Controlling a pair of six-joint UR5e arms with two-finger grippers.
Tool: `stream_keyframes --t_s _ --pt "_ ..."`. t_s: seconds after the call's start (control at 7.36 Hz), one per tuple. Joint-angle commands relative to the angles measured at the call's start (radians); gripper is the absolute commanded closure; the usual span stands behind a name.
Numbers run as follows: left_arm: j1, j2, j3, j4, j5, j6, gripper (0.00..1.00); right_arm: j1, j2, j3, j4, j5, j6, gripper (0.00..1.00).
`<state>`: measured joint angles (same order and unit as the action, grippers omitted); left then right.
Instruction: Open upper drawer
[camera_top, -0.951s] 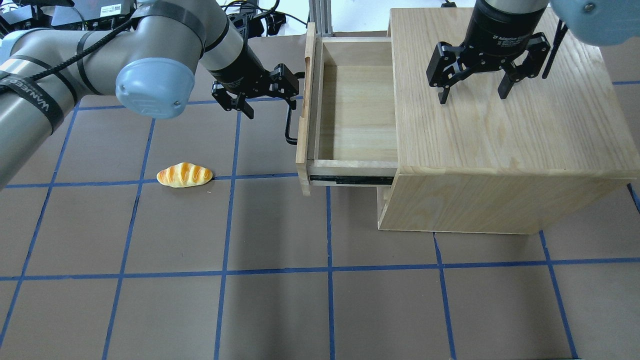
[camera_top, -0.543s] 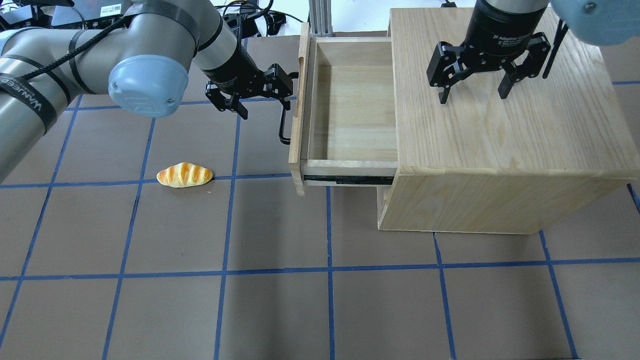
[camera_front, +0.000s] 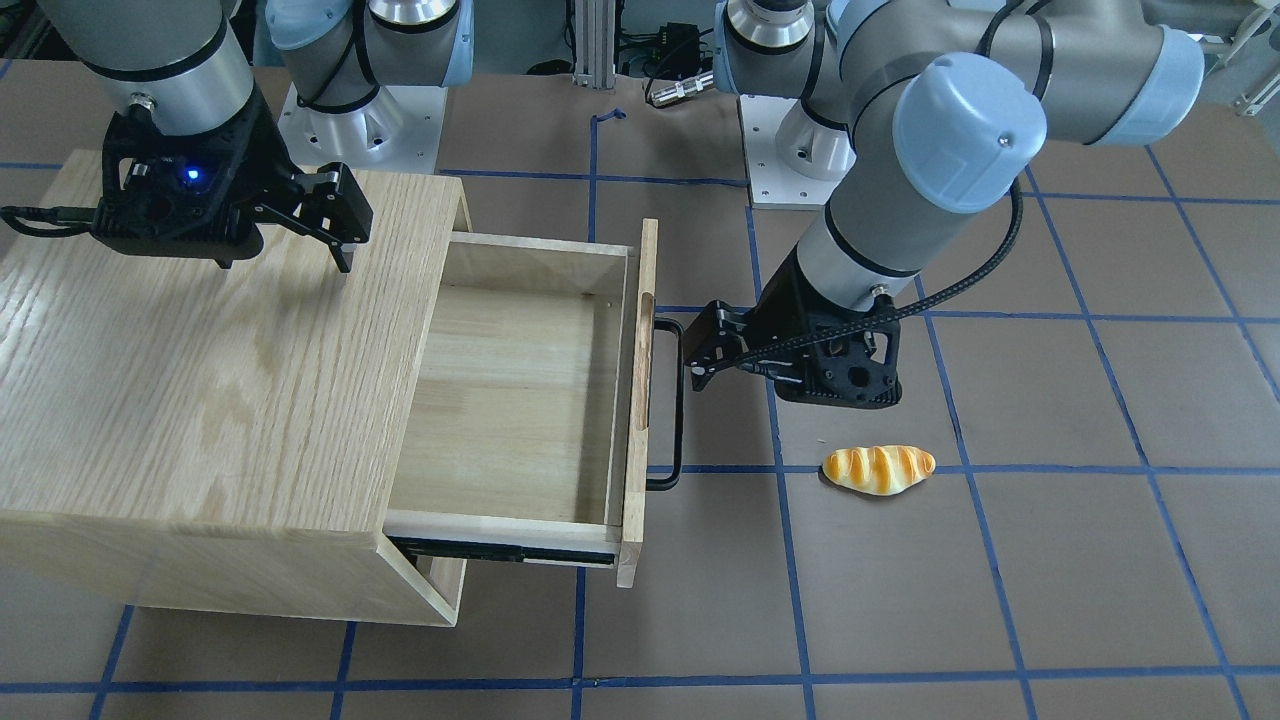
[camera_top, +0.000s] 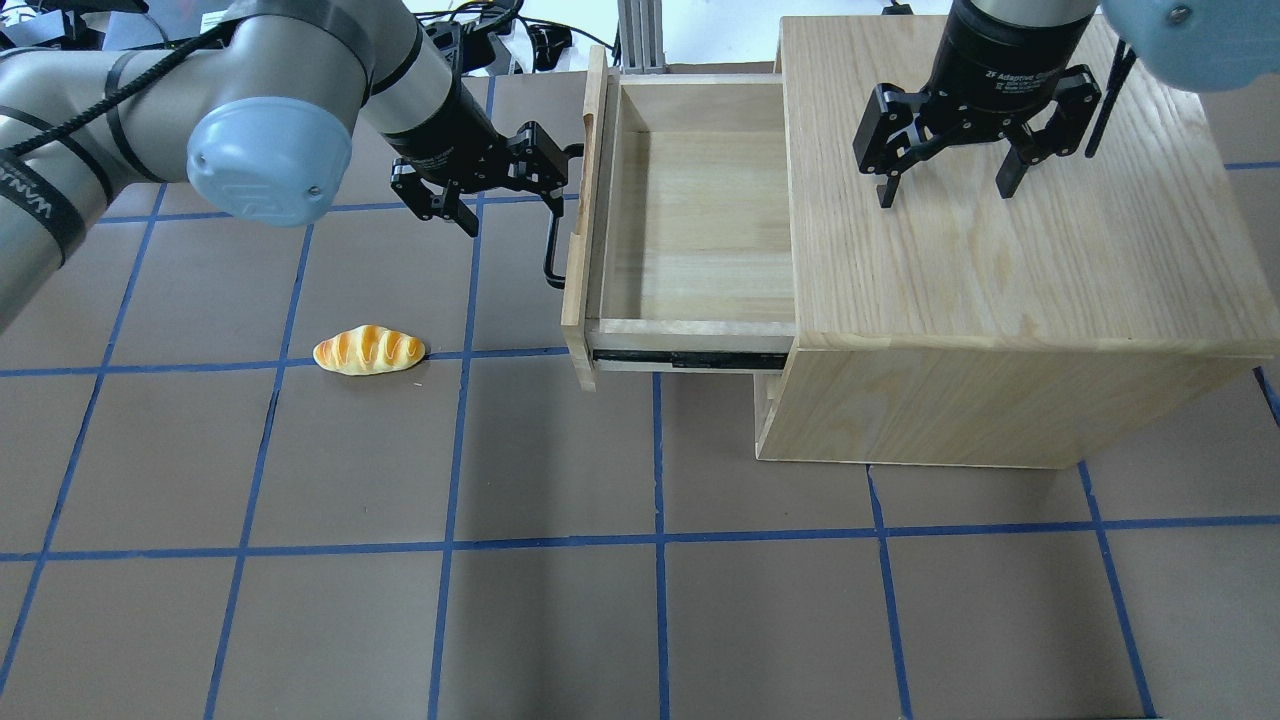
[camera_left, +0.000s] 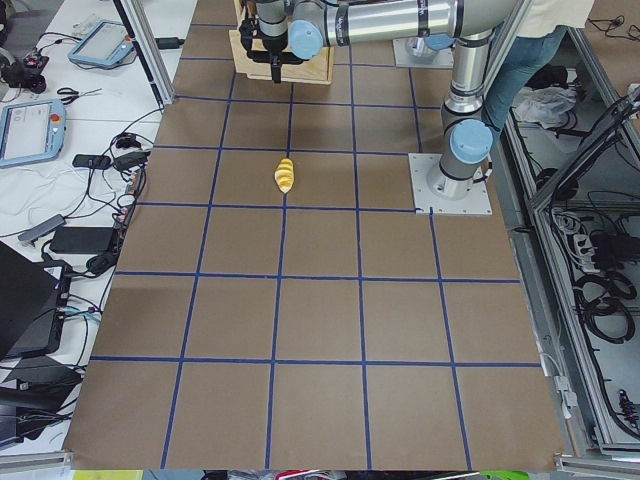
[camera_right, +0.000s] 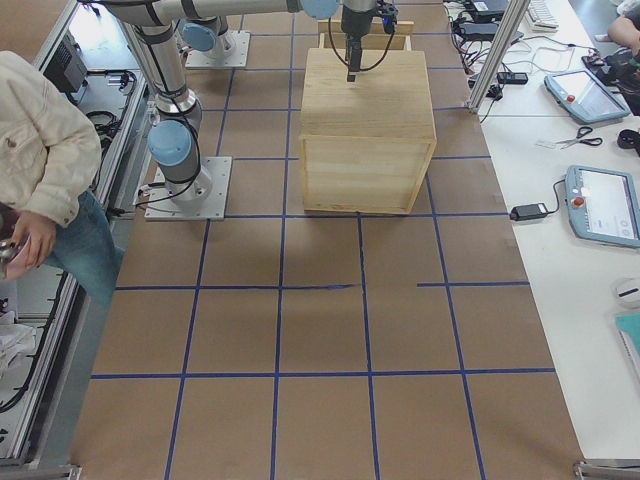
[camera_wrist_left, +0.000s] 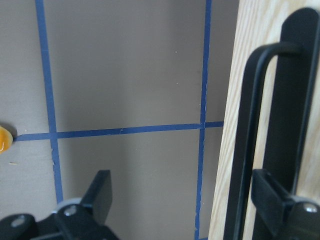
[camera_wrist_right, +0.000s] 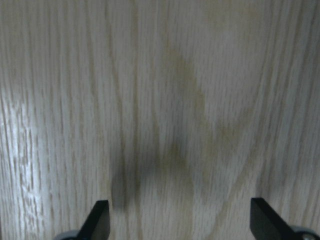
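The upper drawer (camera_top: 700, 220) stands pulled far out of the cabinet (camera_top: 1000, 230), its pale-wood tray showing empty; it also shows in the front view (camera_front: 520, 400). Its front panel (camera_top: 578, 230) carries the black bar handle (camera_top: 548, 240). My left gripper (camera_top: 515, 195) is open, with one finger (camera_wrist_left: 272, 200) hooked between the handle (camera_wrist_left: 248, 130) and the panel and the other finger (camera_wrist_left: 100, 192) out over the table. My right gripper (camera_top: 947, 190) is open and empty, fingertips just at the cabinet top (camera_wrist_right: 160, 100).
A toy bread roll (camera_top: 369, 350) lies on the brown table left of the drawer, a little in front of my left arm. The plain lower front sits under the drawer. A person stands at the robot's side in the right exterior view (camera_right: 45, 150).
The drawer has slid further out to the left, and my left gripper has moved left with its handle. The right gripper has not moved.
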<state>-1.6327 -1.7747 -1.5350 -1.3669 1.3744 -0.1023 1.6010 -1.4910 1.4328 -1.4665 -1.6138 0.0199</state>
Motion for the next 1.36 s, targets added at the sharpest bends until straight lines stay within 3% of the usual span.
stream_keyframes --t_s 0.0,0.27,0.41,0.68,1.22 --pt "0.063 0.075 0.042 -0.133 0.107 0.025 0.00 0.001 0.000 0.001 0.000 0.000 0.000 0.00" --pt "0.145 0.124 0.108 -0.255 0.139 0.109 0.00 0.000 0.000 0.000 0.000 0.000 -0.002 0.00" --pt "0.137 0.162 0.127 -0.292 0.251 0.131 0.00 0.001 0.000 0.000 0.000 0.000 0.000 0.00" --pt "0.131 0.207 0.113 -0.305 0.252 0.121 0.00 0.001 0.000 0.000 0.000 0.000 0.000 0.00" --pt "0.108 0.189 0.113 -0.293 0.252 0.118 0.00 0.001 0.000 0.000 0.000 0.000 -0.002 0.00"
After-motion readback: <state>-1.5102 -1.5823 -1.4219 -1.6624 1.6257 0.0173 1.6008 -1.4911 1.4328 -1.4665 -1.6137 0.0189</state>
